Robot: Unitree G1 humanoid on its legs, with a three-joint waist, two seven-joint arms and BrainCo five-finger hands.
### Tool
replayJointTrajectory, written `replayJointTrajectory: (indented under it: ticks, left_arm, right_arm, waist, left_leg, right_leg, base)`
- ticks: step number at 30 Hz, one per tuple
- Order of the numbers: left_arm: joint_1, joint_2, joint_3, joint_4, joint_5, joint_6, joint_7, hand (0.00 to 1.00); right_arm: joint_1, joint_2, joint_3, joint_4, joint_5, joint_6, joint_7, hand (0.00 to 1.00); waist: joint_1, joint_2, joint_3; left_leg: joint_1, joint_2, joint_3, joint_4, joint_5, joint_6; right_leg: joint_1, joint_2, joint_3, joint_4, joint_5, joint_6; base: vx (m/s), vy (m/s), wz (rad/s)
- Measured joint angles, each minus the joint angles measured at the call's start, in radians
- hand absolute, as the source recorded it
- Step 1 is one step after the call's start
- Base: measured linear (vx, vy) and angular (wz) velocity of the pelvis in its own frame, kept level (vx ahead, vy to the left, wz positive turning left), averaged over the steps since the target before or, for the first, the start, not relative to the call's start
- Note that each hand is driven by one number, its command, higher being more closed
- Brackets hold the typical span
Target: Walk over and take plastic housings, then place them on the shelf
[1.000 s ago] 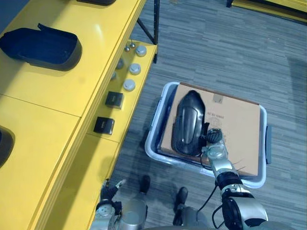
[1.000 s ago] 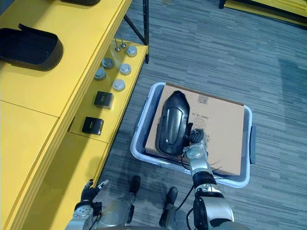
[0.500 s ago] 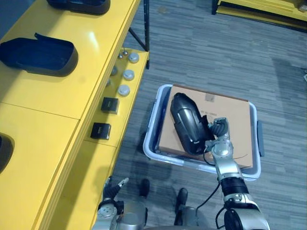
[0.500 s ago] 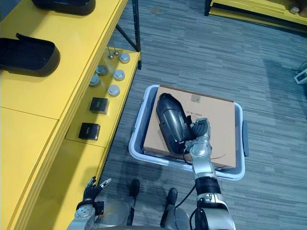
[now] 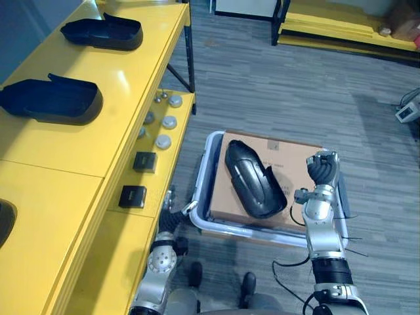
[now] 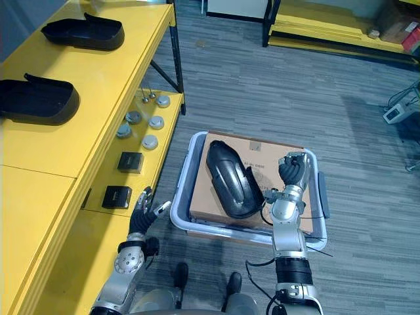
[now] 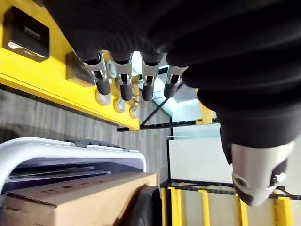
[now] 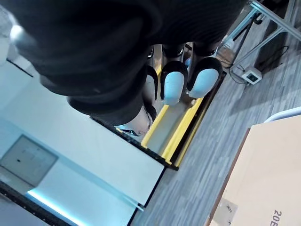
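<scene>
Pick-up step: the housing isn't in my grip yet.
The black plastic housing (image 5: pixel 252 180) lies on the cardboard box (image 5: pixel 298 152) in the bin (image 5: pixel 203 190). My right hand (image 5: pixel 323 172) hangs just beside it, fingers curled on nothing (left hand (image 5: pixel 172 213) spread by the bin's rim). Next I'd uncurl, grasp it and carry it to the yellow shelf (image 5: pixel 79 151).

We see bare shelf (image 5: pixel 79 154) room this side of the near housing (image 5: pixel 52 100), the far housing (image 5: pixel 103 33) beyond; open floor (image 5: pixel 275 85) surrounds the bin (image 5: pixel 202 177).
</scene>
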Motion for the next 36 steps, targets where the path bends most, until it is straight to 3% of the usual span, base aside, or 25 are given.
replayJointTrajectory:
  ticks: [9, 23, 28, 30, 36]
  left_arm:
    - [0.016, 0.001, 0.006, 0.086, 0.0, 0.004, 0.011, 0.0]
    - [0.046, 0.007, 0.091, 0.398, 0.002, 0.017, 0.008, 0.0]
    - [0.035, 0.007, 0.117, 0.474, 0.002, 0.016, 0.01, 0.0]
    - [0.021, 0.006, 0.125, 0.494, 0.001, 0.016, 0.011, 0.0]
    - [0.004, 0.005, 0.125, 0.515, 0.0, 0.016, 0.017, 0.0]
  right_arm:
    - [0.001, -0.005, 0.038, 0.022, -0.002, 0.001, 0.027, 0.0]
    - [-0.054, -0.024, 0.038, 0.337, -0.163, 0.049, 0.045, 0.0]
    - [-0.174, -0.04, 0.039, 0.476, -0.191, 0.07, 0.044, 0.0]
    - [-0.219, -0.05, 0.038, 0.544, -0.197, 0.082, 0.044, 0.0]
    - [-0.319, -0.05, 0.037, 0.702, -0.207, 0.126, 0.042, 0.0]
  waist:
    - [0.0, -0.001, -0.01]
    - [0.006, -0.001, -0.03]
    - [0.015, 0.002, 0.016]
    - [0.032, 0.003, 0.046]
    - [0.036, 0.011, 0.098]
  left_leg:
    - [0.012, 0.003, 0.011, -0.008, 0.0, 0.0]
    - [-0.02, -0.014, -0.033, -0.023, 0.013, 0.003]
    - [-0.044, -0.017, -0.034, -0.023, 0.021, 0.005]
    - [-0.057, -0.017, -0.036, -0.023, 0.025, 0.004]
    - [-0.073, -0.018, -0.047, -0.023, 0.031, 0.004]
  right_leg:
    - [0.0, 0.002, 0.016, 0.002, 0.0, 0.0]
    - [-0.003, -0.001, -0.032, -0.029, 0.003, 0.004]
    - [-0.024, -0.005, -0.034, -0.031, 0.012, 0.005]
    - [-0.038, -0.004, -0.034, -0.031, 0.015, 0.004]
    - [-0.043, -0.005, -0.059, -0.031, 0.016, 0.004]
  base:
    - [-0.03, -0.002, -0.05]
    - [0.01, -0.007, 0.09]
    - [0.0, -0.001, 0.01]
    - [-0.04, -0.008, 0.03]
    - [0.01, -0.007, 0.11]
